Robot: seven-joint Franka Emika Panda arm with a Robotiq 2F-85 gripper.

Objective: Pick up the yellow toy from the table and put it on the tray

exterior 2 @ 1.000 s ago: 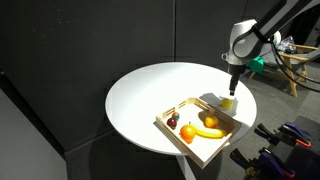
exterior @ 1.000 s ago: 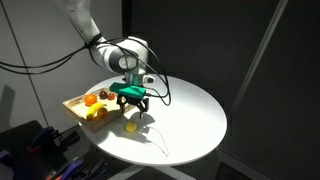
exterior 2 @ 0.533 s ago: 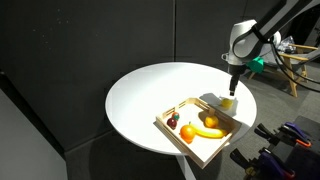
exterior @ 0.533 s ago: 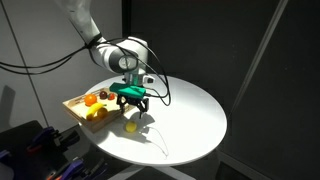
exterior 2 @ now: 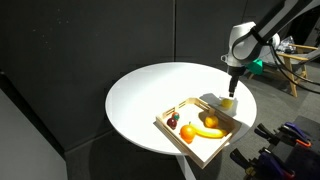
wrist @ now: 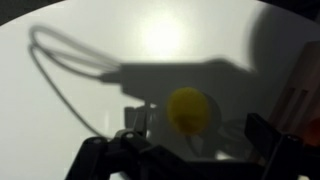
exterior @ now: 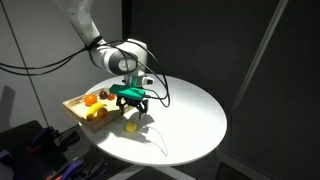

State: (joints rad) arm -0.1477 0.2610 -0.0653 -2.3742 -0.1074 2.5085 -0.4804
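The yellow toy (exterior: 131, 126) is a small round ball lying on the white round table (exterior: 185, 115), just beside the wooden tray (exterior: 76, 108). It also shows in the other exterior view (exterior 2: 230, 101) and in the wrist view (wrist: 190, 109). My gripper (exterior: 131, 108) hangs open a little above the ball, fingers spread to either side of it. In the wrist view the ball lies between the two dark fingertips (wrist: 198, 140), not touched. The tray (exterior 2: 196, 147) holds other toys.
In the tray lie an orange round toy (exterior 2: 187, 134), an elongated yellow banana-like toy (exterior 2: 208, 131), a second orange fruit (exterior 2: 211, 122) and a small dark red one (exterior 2: 172, 124). Clamps lie beside the table and cables hang from my arm.
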